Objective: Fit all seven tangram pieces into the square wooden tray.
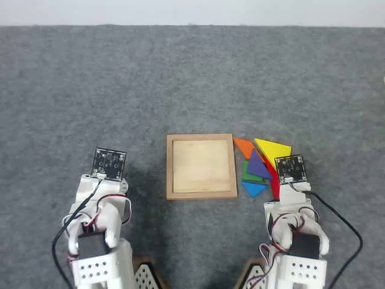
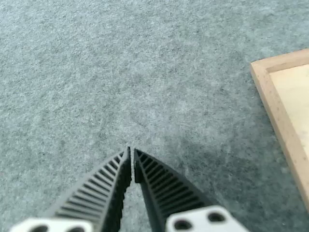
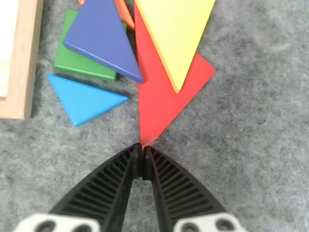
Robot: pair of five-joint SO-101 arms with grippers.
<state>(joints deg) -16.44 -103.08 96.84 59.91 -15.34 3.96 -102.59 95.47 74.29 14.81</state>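
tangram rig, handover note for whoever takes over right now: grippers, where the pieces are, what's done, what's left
Left gripper: shut, empty, over the grey mat beside the square wooden tray.
Right gripper: shut, empty, tips at a corner of the red triangle.
Pieces: heaped on the tray's other side. The yellow triangle lies over the red, the purple triangle over a green piece; blue triangle and orange piece alongside. I cannot make out a seventh.
Done: nothing; the tray holds no piece.
Left: all placing.
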